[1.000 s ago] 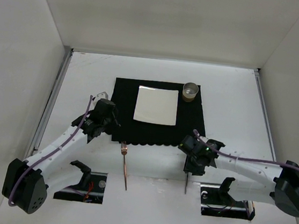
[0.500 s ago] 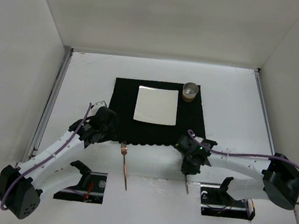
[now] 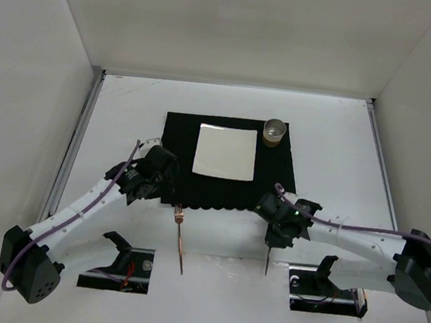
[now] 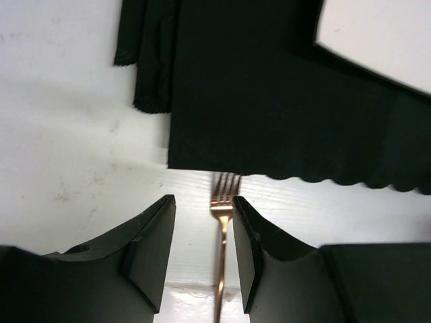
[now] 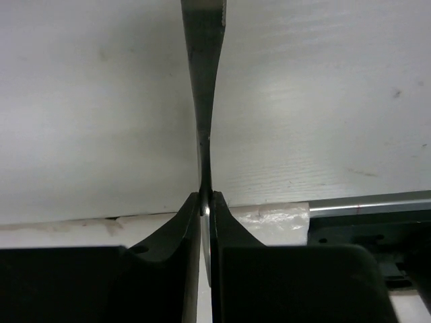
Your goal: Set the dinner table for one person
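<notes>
The dinner table (image 3: 127, 112) carries a black scallop-edged placemat (image 3: 179, 138) with a square white plate (image 3: 226, 152) and a small metal cup (image 3: 273, 131) on it. A copper fork (image 3: 180, 239) lies on the table below the placemat's front edge, tines toward it. My left gripper (image 3: 162, 189) hovers open at the placemat's near left corner. In the left wrist view the fork (image 4: 224, 192) shows between the open gripper (image 4: 203, 200) fingers, untouched. My right gripper (image 3: 272, 240) is shut on a slim silver knife (image 5: 203, 40), seen edge-on in the right wrist view (image 5: 205, 195).
Metal rails (image 3: 77, 146) run along the table's side edges, with white walls all round. The arm bases and two cut-outs (image 3: 122, 264) sit at the near edge. The placemat's left corner (image 4: 145, 60) is folded over.
My right gripper has shut on the knife near the table's front edge. My left gripper has opened and shifted slightly toward the placemat's near left corner. The fork has not moved.
</notes>
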Controlling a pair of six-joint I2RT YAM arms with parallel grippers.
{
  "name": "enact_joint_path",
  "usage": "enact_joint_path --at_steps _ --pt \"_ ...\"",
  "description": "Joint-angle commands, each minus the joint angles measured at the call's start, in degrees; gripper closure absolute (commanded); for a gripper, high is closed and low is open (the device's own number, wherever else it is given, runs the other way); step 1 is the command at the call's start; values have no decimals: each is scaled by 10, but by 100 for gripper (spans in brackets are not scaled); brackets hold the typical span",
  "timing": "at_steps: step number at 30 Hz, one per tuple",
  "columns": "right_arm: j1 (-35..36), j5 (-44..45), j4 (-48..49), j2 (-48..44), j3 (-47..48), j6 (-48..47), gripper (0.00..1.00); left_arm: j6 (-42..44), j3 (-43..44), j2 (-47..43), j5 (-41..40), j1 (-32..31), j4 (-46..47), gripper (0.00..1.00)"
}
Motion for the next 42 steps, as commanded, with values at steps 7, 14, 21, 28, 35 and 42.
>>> enact_joint_path --at_steps 7,14,21,28,35,42 --pt "-166 53 7 -1 132 -207 93 -9 49 36 59 -19 8 61" --pt "-263 10 109 132 224 -362 92 -11 42 40 64 -17 37 61" --pt "-298 -23 147 231 296 -430 91 -11 27 36 56 -36 33 61" --pt "-307 -31 174 287 318 -436 90 -25 8 27 55 -41 33 62" --pt "-318 -31 200 310 303 -428 89 -26 1 22 53 -57 12 62" --pt "-321 -34 221 324 287 -416 85 -32 -4 21 30 -91 -31 62"
